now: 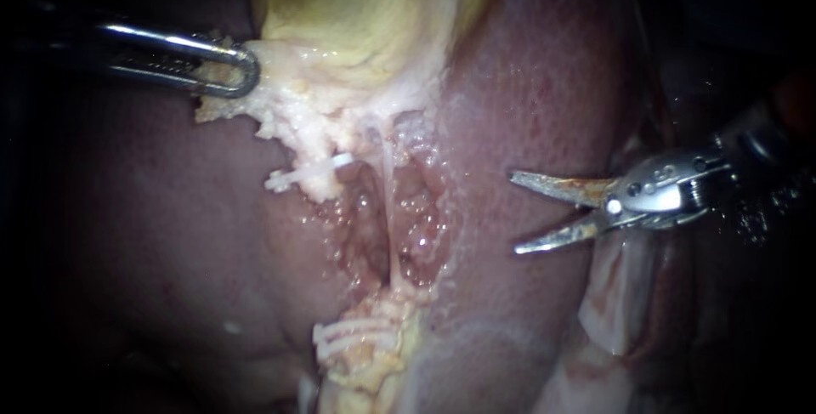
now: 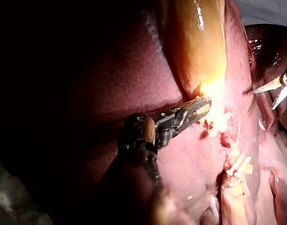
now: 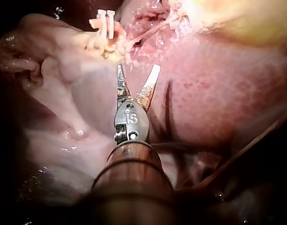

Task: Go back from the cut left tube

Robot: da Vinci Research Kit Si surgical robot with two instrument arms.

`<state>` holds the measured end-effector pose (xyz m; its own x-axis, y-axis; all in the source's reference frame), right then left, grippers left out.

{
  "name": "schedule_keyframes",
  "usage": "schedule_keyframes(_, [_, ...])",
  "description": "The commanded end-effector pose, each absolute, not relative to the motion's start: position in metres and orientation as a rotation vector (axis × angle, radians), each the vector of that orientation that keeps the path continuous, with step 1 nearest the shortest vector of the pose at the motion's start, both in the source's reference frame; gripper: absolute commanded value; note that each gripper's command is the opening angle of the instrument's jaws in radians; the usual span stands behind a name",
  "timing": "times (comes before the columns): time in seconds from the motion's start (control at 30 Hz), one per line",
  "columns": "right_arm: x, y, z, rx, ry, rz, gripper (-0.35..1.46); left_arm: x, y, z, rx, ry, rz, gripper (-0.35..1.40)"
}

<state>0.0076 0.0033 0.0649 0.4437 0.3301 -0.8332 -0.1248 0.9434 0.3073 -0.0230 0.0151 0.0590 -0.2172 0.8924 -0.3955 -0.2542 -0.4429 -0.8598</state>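
Right instrument [image 1: 515,212]: blade jaws gaping wide, gripping nothing, hanging over the liver [image 1: 535,82], well right of the cut left tube [image 1: 297,178].
Tube itself: lying in two ends, the far stump wearing one white clip [image 1: 316,169], the near stump wearing several clips [image 1: 357,337], with an open gap between.
Left instrument [image 1: 245,70]: jaws clamping the gallbladder [image 1: 365,6] fringe, far left.
Progress, judged: retreat looking nearly complete, only further clearing remaining.
Writing: none showing on tissue or clips; instrument marks going unrecorded.
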Motion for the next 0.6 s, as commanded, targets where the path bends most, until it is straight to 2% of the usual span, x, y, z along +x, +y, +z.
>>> schedule_keyframes(0.03, [0.0075,0.0033,0.0649,0.213,1.076,0.286,1.45,-0.0231,0.0151,0.0593,-1.198,-0.843,1.776,-0.35])
schedule_keyframes(0.23, [0.0075,0.0032,0.065,0.213,1.076,0.286,1.45,-0.0245,0.0143,0.0622,-1.201,-0.82,1.784,-0.35])
schedule_keyframes(0.6, [0.0074,0.0032,0.065,0.213,1.076,0.285,1.45,-0.0266,0.0132,0.0661,-1.194,-0.836,1.799,-0.35])
